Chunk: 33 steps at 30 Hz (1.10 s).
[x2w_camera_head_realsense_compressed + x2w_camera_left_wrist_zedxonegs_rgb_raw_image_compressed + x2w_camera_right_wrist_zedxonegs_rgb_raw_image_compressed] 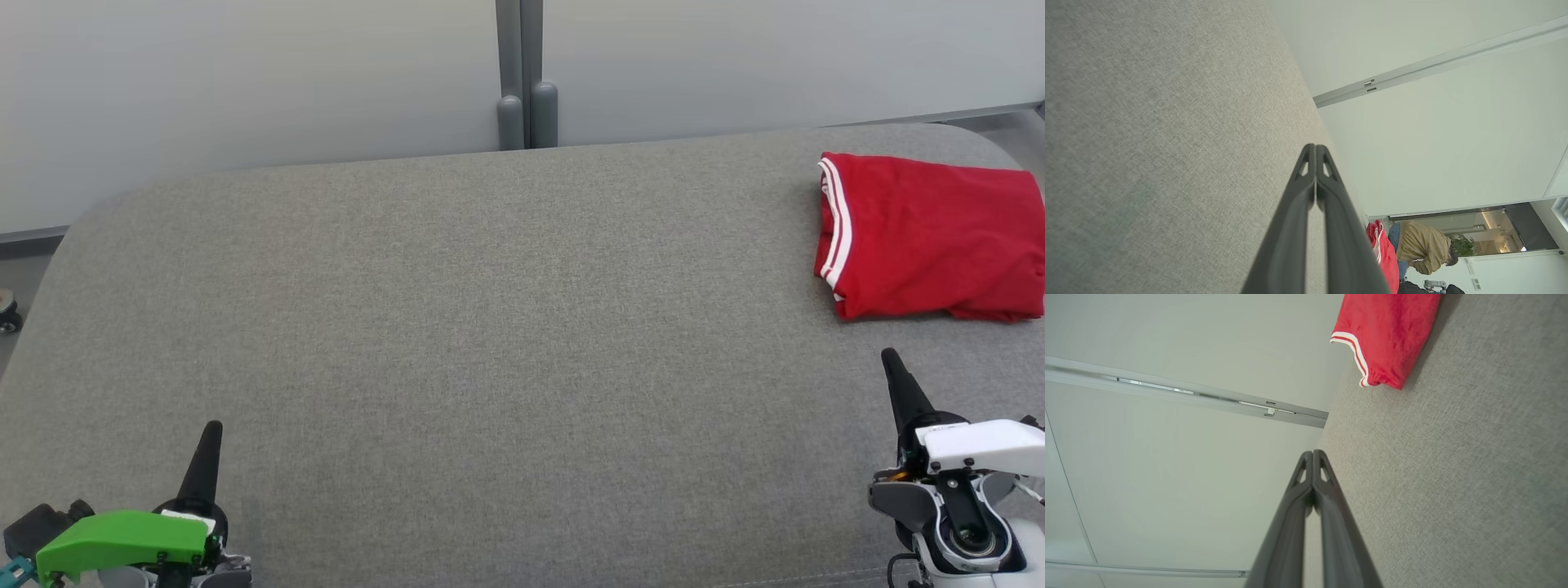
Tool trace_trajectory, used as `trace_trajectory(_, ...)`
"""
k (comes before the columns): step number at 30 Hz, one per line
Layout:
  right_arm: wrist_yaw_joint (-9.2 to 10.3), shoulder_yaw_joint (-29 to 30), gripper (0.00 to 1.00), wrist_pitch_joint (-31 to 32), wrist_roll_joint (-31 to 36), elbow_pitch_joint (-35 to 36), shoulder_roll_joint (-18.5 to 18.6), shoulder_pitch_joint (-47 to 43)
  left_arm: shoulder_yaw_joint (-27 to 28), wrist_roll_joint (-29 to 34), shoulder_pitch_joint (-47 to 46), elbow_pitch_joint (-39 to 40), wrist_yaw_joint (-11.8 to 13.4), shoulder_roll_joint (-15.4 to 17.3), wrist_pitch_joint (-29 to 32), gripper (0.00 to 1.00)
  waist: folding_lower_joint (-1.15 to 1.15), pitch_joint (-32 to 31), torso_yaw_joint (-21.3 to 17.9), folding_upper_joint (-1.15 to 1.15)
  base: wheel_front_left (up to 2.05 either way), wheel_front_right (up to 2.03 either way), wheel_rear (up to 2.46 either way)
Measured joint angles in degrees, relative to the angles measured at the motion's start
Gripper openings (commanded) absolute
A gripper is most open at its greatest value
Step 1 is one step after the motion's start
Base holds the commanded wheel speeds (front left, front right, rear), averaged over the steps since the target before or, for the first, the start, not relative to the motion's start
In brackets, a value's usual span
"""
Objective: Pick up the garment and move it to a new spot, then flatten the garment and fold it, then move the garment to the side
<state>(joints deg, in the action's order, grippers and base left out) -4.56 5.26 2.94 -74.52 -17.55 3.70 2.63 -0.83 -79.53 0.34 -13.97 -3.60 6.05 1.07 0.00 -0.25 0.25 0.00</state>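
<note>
The garment (931,237) is red with white trim stripes and lies folded at the far right of the grey fabric surface (490,327). It also appears in the right wrist view as the garment (1388,335), above the fingertips, and small in the left wrist view as the garment (1384,257). My right gripper (890,357) is shut and empty, below the garment and apart from it. Low at the left, my left gripper (214,428) is shut with nothing in it, far from the garment. Both pairs of fingers press together in their wrist views: left gripper (1315,147), right gripper (1312,453).
A pale wall with a grey post (522,82) stands behind the surface. A person (1423,247) in a tan jacket bends over in the background of the left wrist view. A small wheel (8,314) shows at the left edge, off the surface.
</note>
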Motion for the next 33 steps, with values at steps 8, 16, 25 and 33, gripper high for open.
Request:
trace_trajectory(8, -0.89, 1.2, 0.0, 1.4, -6.27, 0.29, -0.35, 0.44, 1.41, -5.16, -0.98, -0.46, -1.13, -1.25, 1.76, 0.0, 0.0, 0.15, -0.1, 0.0, 0.0, 0.0, 0.0)
trace_trajectory(16, -1.63, 2.45, 0.0, 3.13, -13.19, 0.54, -1.19, 0.63, 3.13, -10.15, -2.3, -1.08, -2.32, -2.29, 3.41, 0.0, 0.0, 0.33, -0.22, 0.0, 0.0, 0.0, 0.0)
trace_trajectory(25, -2.07, 3.16, 0.0, 3.94, -16.83, 0.8, -1.45, 1.14, 4.23, -13.06, -3.58, -1.7, -2.97, -3.18, 4.01, 0.0, 0.0, 0.41, -0.27, 0.0, 0.0, 0.0, 0.0)
trace_trajectory(33, -2.08, 3.15, 0.0, 3.93, -16.83, 0.9, -1.45, 1.32, 4.25, -13.06, -3.58, -1.88, -3.01, -3.18, 4.01, 0.0, 0.0, 0.41, -0.26, 0.0, 0.0, 0.0, 0.0)
